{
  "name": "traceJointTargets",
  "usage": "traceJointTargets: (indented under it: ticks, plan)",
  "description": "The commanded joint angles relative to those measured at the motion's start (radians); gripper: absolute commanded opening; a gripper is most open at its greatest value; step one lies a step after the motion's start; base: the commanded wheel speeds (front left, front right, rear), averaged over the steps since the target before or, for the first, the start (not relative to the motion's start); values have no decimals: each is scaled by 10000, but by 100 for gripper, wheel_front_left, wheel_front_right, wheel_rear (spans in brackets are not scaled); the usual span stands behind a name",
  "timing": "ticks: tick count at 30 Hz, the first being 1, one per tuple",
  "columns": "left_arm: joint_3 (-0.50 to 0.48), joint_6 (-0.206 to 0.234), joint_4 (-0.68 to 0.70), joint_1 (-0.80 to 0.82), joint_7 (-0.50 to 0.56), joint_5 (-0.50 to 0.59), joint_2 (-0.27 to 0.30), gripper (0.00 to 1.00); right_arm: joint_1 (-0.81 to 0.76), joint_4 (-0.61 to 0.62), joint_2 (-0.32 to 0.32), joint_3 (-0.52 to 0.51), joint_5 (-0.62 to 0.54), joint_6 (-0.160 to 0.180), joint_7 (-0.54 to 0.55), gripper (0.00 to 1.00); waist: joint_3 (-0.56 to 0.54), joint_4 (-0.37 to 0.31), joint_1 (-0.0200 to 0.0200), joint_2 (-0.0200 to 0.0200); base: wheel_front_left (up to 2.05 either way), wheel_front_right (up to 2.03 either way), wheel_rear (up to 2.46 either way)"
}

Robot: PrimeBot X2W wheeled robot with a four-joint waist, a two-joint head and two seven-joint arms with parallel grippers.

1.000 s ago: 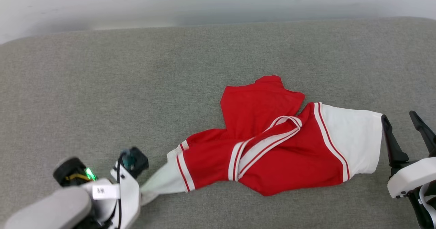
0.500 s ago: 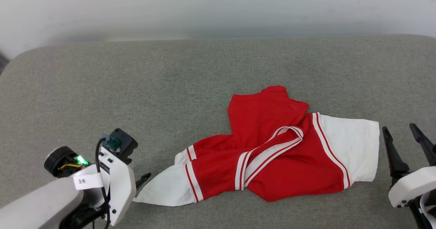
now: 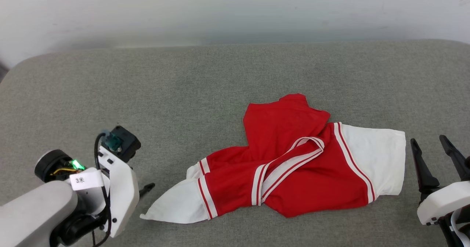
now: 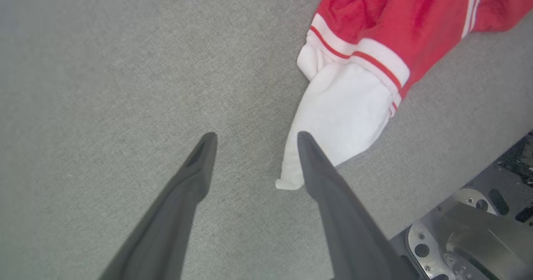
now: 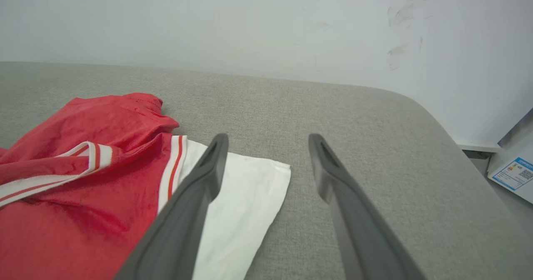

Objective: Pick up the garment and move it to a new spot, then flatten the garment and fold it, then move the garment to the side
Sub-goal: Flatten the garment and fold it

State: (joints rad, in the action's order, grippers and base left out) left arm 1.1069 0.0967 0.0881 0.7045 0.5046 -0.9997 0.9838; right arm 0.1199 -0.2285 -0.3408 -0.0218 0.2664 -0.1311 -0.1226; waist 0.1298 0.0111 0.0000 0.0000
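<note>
Crumpled on grey cushion [image 3: 165,92] below white wall [image 3: 235,11]: red jersey [image 3: 293,166], flanked by left gripper [image 4: 255,135] and right gripper [image 5: 268,136], both spread open, empty.

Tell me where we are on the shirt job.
Done, apparently: shirt set down on the grey cushion. In hand: flattening; it lies bunched, left gripper open at the tip of one white sleeve, right gripper open beside the other. Left: folding, moving aside.

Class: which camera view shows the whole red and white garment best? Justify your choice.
The head view: the garment lies whole on the grey cushion, both white sleeves visible. The left wrist view catches one sleeve and some red cloth; the right wrist view, the other sleeve and more red.
</note>
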Motion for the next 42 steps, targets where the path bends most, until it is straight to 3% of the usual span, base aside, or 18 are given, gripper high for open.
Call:
traceJointTargets:
  ticks: [1,20,21,22,30,35,38,42]
  plan:
    - [80,-61,-74,-83,136,-29,-71,100,87,-22,-38,27,53,7,-44,100,58,-42,0,0,0,0,0]
    - [1347,-1100,-2194,-662,1558,-81,-1183,100,728,-418,-199,336,92,7,-297,100,726,-579,0,0,0,0,0]
    - [1363,-1138,-2253,-673,1529,-76,-1223,45,742,-445,-213,332,99,7,-317,100,730,-586,0,0,0,0,0]
    - [1378,-1154,-2306,-678,1509,-49,-1253,0,751,-464,-218,328,104,7,-337,100,725,-588,0,0,0,0,0]
    - [1127,-1192,-2183,-506,1007,66,-1108,0,846,-454,-426,292,27,7,-263,100,481,-482,0,0,0,0,0]
    - [832,-926,-1689,-296,610,238,-683,0,1190,-168,-1165,454,-105,7,270,100,310,-323,0,0,0,0,0]
    - [684,-726,-1351,-255,417,343,-429,0,1552,43,-1918,1010,110,7,1338,100,303,-231,0,0,0,0,0]
    - [555,-501,-898,-211,302,382,-269,0,2303,496,-3282,2131,789,7,3598,100,461,-91,0,0,0,0,0]
